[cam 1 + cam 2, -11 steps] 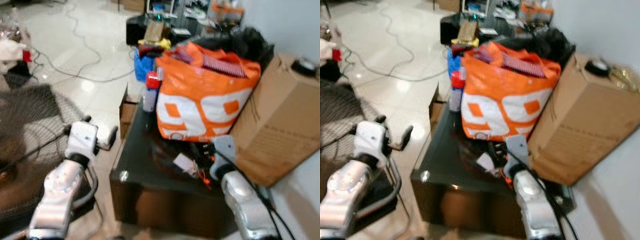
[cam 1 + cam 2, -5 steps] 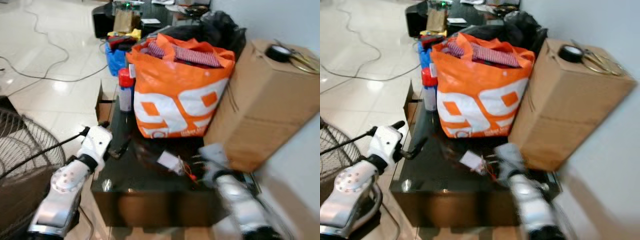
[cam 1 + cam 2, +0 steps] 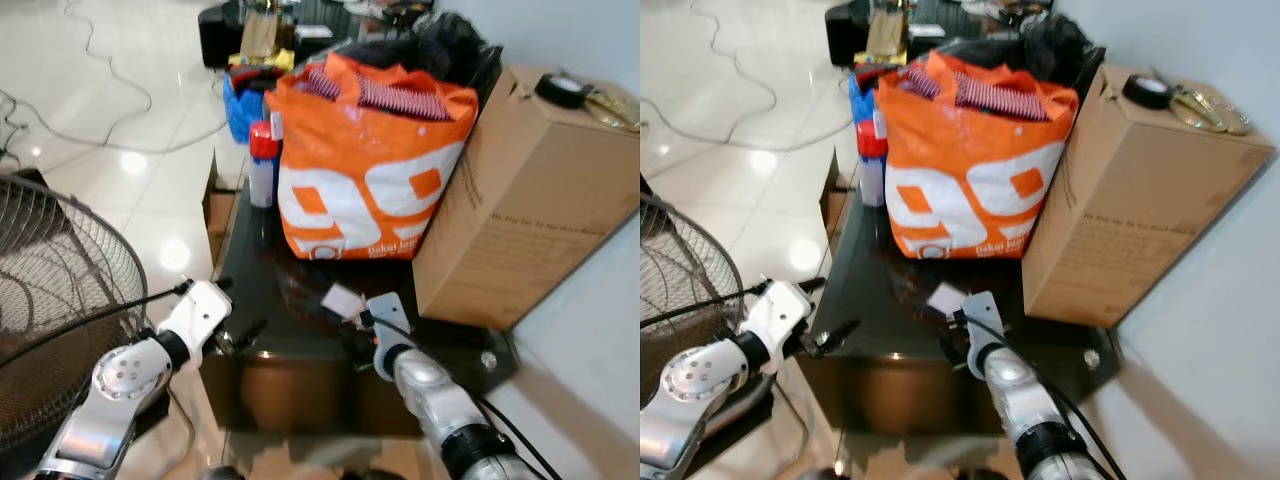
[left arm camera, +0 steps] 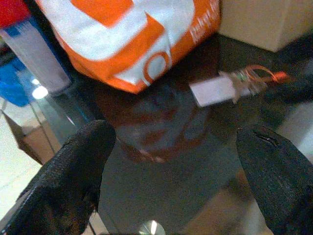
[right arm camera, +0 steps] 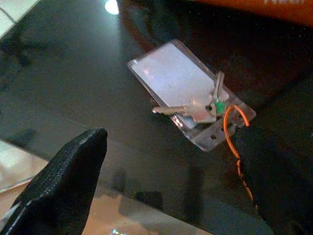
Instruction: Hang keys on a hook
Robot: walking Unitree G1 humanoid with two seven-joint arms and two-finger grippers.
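The right gripper (image 5: pixel 161 196) hangs low over the near edge of the dark glass table (image 3: pixel 250 275), its two black fingers (image 5: pixel 63 181) spread wide apart with nothing between them. The keys (image 5: pixel 193 110) lie flat on the glass just beyond those fingers, in the middle of the right wrist view: two silver keys resting on a clear plastic card tag (image 5: pixel 171 81), with a thin orange cord (image 5: pixel 232 127) looping off one end. One key's long axis runs nearly level across that picture, its tip toward the left; the other stands steeper, its tip toward the top. In the left eye view the tag lies at the centre of the frame, just in front of the orange bag (image 3: pixel 370 170). The left gripper (image 3: pixel 240 335) sits at the table's front left corner, its fingers (image 4: pixel 63 181) also parted and empty. The orange bag stands upright at the upper centre of the frame, stuffed with striped cloth (image 3: pixel 400 95). A cardboard box (image 3: pixel 520 200) leans beside it on the right, with a roll of tape (image 3: pixel 562 88) on top. A spray can (image 3: pixel 262 160) stands to the left of the bag, and a wire fan (image 3: pixel 60 290) fills the lower left.
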